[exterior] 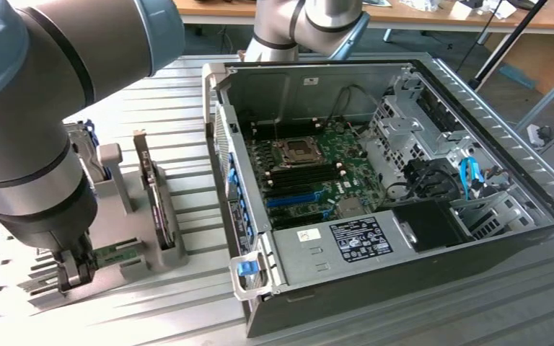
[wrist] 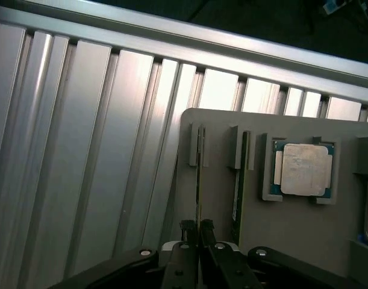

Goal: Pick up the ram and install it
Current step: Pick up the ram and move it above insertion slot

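Wrist view, jaws: closed from both sides on the thin edge of the ram (wrist: 199,180), with the two black fingertips (wrist: 188,232) pressed against the board.
Ram: seen edge-on, standing upright in a slot of the grey holder (wrist: 292,241); its far end is framed by the slot's two small posts.
Second stick (wrist: 238,180): set parallel to the first in the next slot, just beside it and untouched.
Processor (wrist: 304,170): laid flat in a framed recess of the same holder, beyond the second stick.
Bench (wrist: 81,150): ribbed aluminium, on which the holder is carried.
Exterior view, arm (exterior: 27,166): bent down over the holder at the exterior view's left, the jaws held low against it; a strip of green board is seen just beside them.
Expansion card (exterior: 152,191): dark, stood on edge in the holder, near the arm.
Computer case (exterior: 287,90): laid open on the bench to the exterior view's right of the holder, well apart from the gripped ram.
Motherboard (exterior: 306,169): exposed inside the case, green, with cables and drive cages seen beside it.
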You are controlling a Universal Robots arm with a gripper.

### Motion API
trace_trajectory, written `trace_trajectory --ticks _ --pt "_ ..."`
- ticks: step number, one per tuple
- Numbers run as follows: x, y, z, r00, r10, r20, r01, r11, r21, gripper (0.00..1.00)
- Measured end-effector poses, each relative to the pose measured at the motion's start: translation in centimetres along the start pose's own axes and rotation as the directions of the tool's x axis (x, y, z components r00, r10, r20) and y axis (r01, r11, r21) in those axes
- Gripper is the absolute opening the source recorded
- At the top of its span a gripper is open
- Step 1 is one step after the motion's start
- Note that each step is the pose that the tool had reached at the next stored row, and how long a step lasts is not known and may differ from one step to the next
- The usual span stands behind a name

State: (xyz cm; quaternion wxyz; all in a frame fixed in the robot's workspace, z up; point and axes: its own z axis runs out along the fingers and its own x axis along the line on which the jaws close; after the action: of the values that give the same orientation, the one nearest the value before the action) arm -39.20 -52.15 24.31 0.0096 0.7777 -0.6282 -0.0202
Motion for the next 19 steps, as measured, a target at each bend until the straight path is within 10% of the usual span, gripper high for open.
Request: trace_trajectory --ticks 17,19 --pt "-0.1 0.23 -5.76 1.0000 0.000 0.0001 0.000 1.0000 0.0001 0.14" --pt "-0.1 0.31 -7.66 1.0000 0.000 -0.0001 0.000 1.0000 0.0000 0.14"
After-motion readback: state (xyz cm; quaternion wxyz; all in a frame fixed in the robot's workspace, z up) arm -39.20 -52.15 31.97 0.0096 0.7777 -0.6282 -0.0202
